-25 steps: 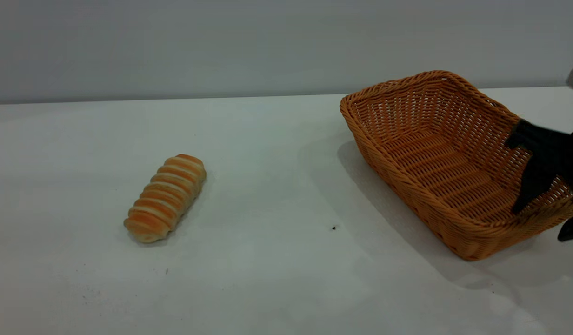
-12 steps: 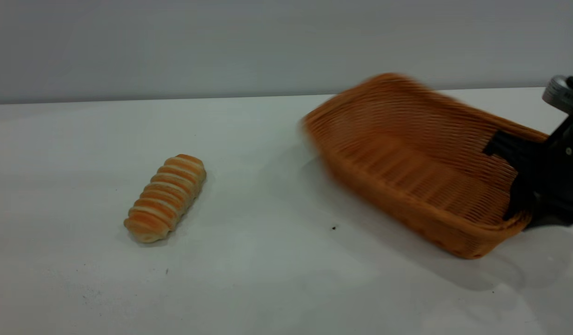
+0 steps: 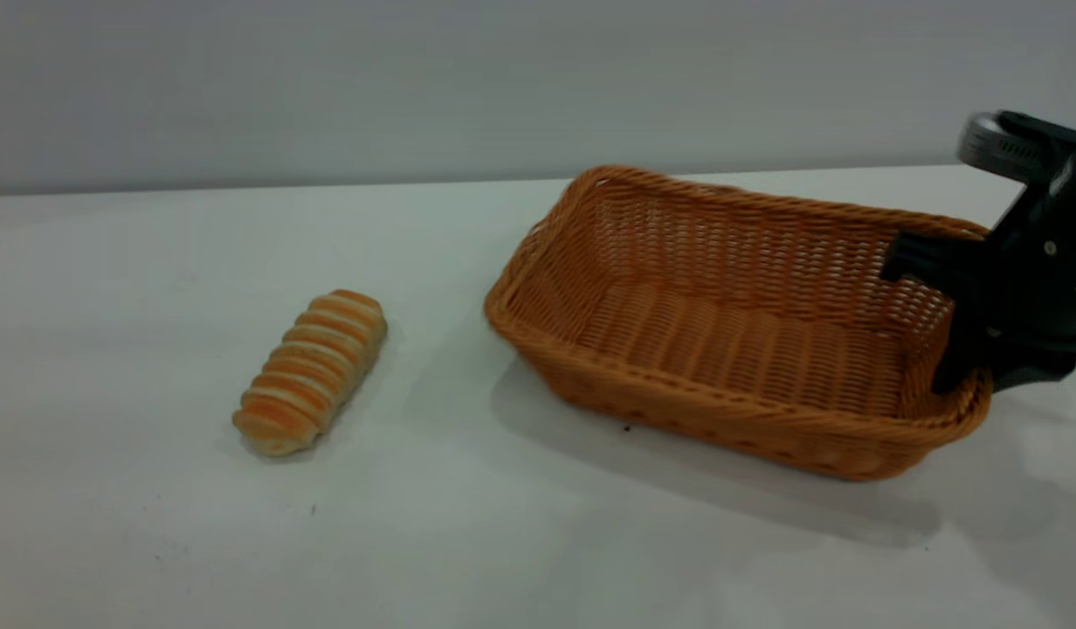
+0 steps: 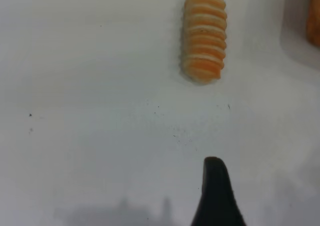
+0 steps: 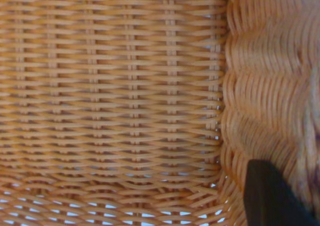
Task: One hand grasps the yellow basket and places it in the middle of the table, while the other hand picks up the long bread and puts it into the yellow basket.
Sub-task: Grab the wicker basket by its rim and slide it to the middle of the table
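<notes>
The yellow basket, orange-tan wicker, is at the centre-right of the white table, its long side across the view. My right gripper is shut on the rim at its right end, one finger inside the basket and one outside. The right wrist view is filled by the basket's weave. The long bread, striped orange and cream, lies alone at the left, well apart from the basket. In the left wrist view the bread lies ahead of my left gripper, which hangs above bare table; the basket's edge shows beyond.
A grey wall runs behind the table's back edge. Tiny dark specks dot the table. Bare table lies between bread and basket and along the front.
The basket has swung round and moved left toward the table's middle, carried by my right gripper. The bread has not moved.
</notes>
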Controlling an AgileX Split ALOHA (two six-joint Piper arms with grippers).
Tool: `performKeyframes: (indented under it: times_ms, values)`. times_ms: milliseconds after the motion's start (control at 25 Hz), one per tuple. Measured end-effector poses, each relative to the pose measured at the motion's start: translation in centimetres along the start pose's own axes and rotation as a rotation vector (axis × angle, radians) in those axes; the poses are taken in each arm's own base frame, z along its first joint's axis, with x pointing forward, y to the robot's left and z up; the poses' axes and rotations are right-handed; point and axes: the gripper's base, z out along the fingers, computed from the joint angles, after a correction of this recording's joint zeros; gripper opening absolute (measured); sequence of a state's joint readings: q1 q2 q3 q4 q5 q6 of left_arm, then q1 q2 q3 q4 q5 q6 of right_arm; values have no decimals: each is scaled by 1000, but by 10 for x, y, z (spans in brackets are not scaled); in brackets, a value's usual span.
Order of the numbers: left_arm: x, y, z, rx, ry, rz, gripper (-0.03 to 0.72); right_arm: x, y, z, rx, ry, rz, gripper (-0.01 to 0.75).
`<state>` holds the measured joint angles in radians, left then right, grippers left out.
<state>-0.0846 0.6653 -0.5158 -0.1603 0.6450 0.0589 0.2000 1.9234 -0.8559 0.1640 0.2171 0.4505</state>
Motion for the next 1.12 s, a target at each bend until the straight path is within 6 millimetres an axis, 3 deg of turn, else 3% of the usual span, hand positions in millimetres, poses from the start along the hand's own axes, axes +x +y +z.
performKeyframes:
  times_ms: [360, 680, 920, 1040, 1120]
  values:
    - [0, 0, 0, 0, 0, 1, 559, -3, 16, -6, -81, 105, -168, 99]
    - [0, 0, 0, 0, 0, 1, 559, 17, 45, -2, -202, 120, -299, 99]
    - [0, 0, 0, 0, 0, 1, 559, 18, 45, 8, -189, 95, -339, 111]
    - [0, -1, 0, 7, 0, -6, 559, 13, 46, 8, -181, 45, -352, 225]
    - [0, -1, 0, 11, -1, -10, 559, 12, 45, 9, -177, 27, -354, 351]
